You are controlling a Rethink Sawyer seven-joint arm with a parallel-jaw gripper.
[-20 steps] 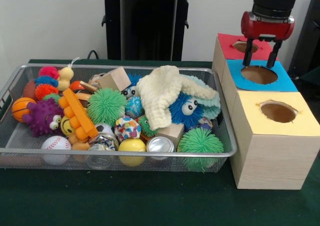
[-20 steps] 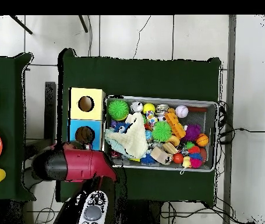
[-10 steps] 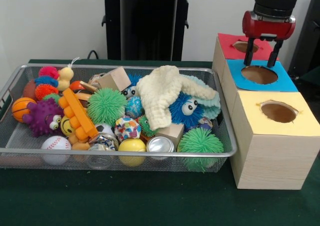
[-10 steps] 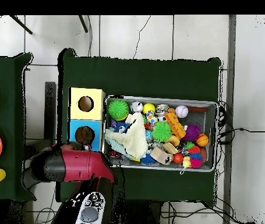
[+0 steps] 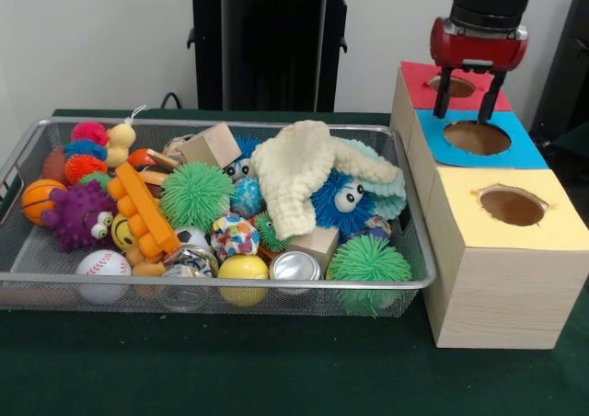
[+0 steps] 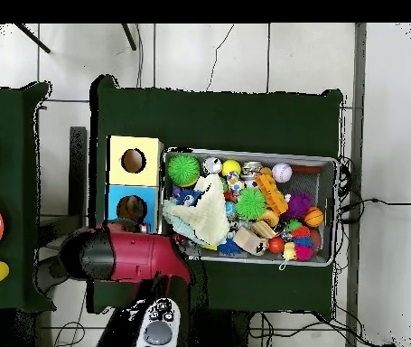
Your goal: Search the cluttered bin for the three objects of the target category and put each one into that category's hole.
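Claw (image 5: 464, 98) spread, empty, hanging above the red hole (image 5: 455, 86) and blue hole (image 5: 477, 137) of the box, well apart from the wire bin (image 5: 416, 285). Target category unknown; candidates lie in the bin. Risk: reaching in, fingers snag the cream cloth (image 5: 299, 175) or mesh, or grab a wrong toy. Cloth hides toys beneath; overhead, the arm (image 6: 127, 256) covers the red hole

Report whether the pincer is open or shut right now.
Open. The pincer hangs above the blue-topped box with its two black fingers spread apart and nothing between them.
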